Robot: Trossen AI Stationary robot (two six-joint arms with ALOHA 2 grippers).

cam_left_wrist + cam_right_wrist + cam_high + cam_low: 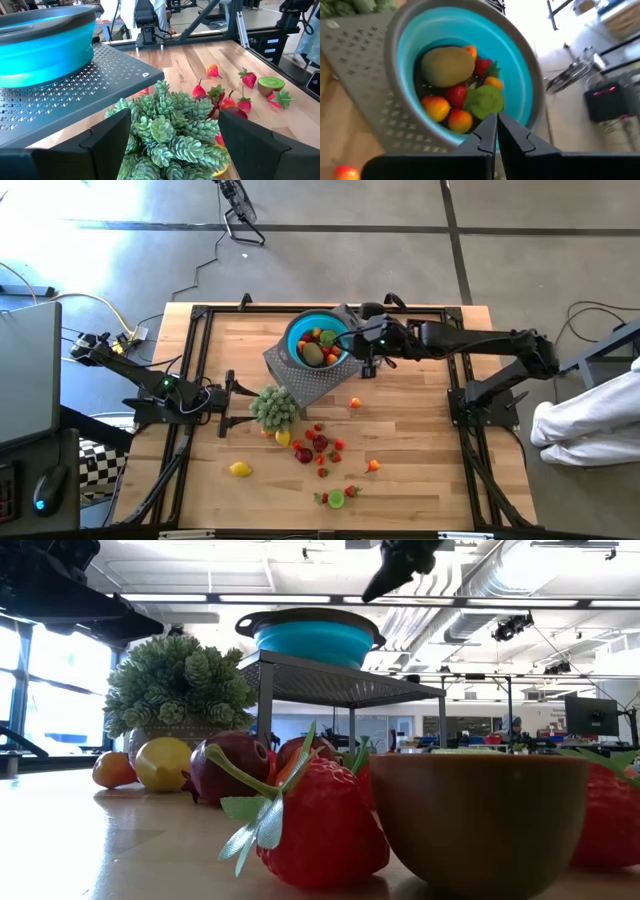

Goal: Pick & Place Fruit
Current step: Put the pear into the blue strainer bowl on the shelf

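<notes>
My right gripper (496, 131) hangs over the near rim of the blue collapsible bowl (316, 340), fingers pressed together with nothing between them. The bowl sits on a grey perforated metal stand (318, 383) and holds a pile of fruit: a brownish-green kiwi-like piece (448, 65), a lime green piece (484, 100), plus red and orange ones.

My left gripper (170, 145) is parked at the left side of the table, fingers spread wide, nothing held, pointing at the small green artificial succulent plant (274, 406).

The rest of the fruit is on the wooden tabletop (420, 470): a cluster of red strawberries (318, 446) just in front of the plant, a yellow lemon (240, 470) off to the left, a halved green kiwi (336, 499) near the front edge, and small orange pieces (372, 466) and (354, 403) scattered to the right.

Risks from here, as I judge them:
- Bowl is getting full, so a drop from height could bounce a piece out or roll it off the stand.
- Right arm descending for the next pick could clip the stand's edge and shift the bowl.
- Strawberries are bunched up and touching, so a grasp there may nudge neighbours or pinch two.
- Rounded pieces can squirt out of a narrow two-finger pinch.
- Plant is close to the cluster, so fingers could snag its leaves.
</notes>
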